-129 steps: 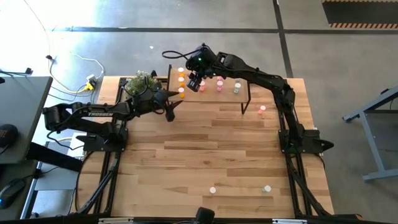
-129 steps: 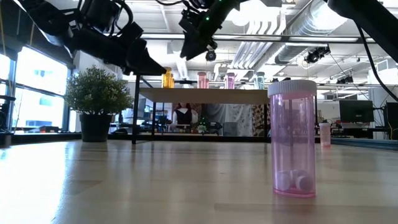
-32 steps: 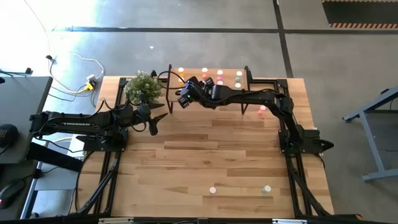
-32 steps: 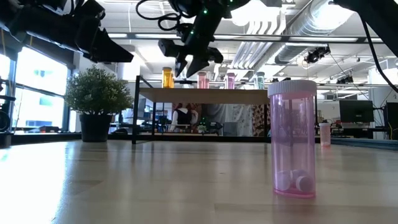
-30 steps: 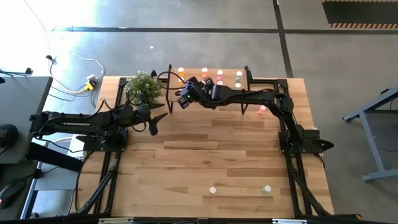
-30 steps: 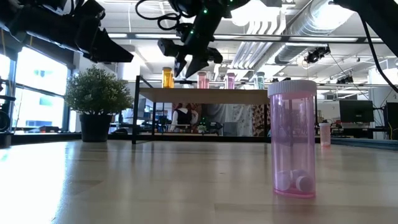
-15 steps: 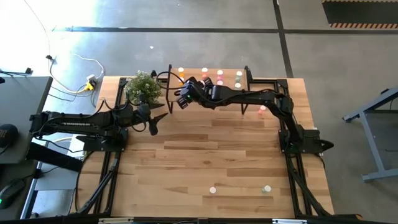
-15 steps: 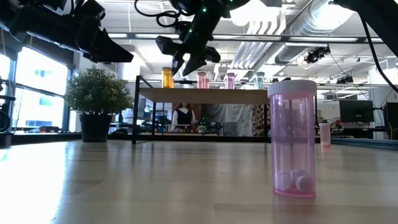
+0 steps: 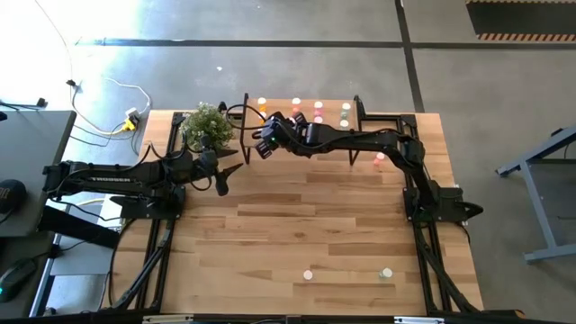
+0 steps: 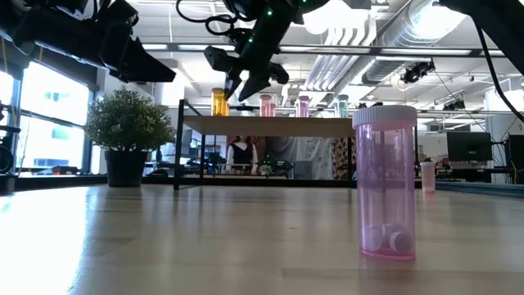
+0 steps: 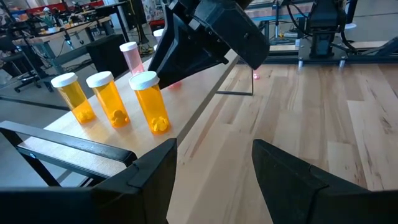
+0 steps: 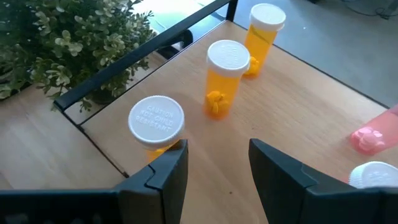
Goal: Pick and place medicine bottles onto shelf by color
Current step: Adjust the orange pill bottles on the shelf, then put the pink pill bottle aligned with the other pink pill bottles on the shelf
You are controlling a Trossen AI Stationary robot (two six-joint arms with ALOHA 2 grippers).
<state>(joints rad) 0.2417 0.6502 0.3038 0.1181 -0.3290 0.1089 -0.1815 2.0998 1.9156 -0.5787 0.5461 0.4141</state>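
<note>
A potted plant (image 9: 206, 124) is set at the table's far left corner, just beside the shelf's (image 9: 360, 133) left end. The left gripper (image 9: 222, 177) is held above the tabletop in front of the plant, its fingers apart and nothing between them. From the left wrist view, the dark body of the right arm (image 11: 211, 38) is seen blocking part of the shelf top behind the orange bottles.

Three orange bottles (image 12: 227, 78) are stood in a row at the shelf's left end, all upright, white caps up, long axes vertical. The nearest one (image 12: 157, 127) is placed close to the shelf's front left corner, next to the black frame rail (image 12: 134, 62). The right gripper (image 9: 262, 144) is held over that corner, just above the orange bottles, fingers apart and empty; the nearest orange bottle is seen just ahead of one fingertip in the right wrist view.

Further right on the shelf, pink bottles (image 10: 267, 105) and a pale green bottle (image 9: 345, 109) are stood upright. One pink bottle (image 9: 379, 159) is left on the table just right of the shelf. Two bottles (image 9: 308, 274) are left near the table's front edge, well apart from the shelf; a pink one (image 10: 385, 182) is seen upright there in the low view, cap up.
</note>
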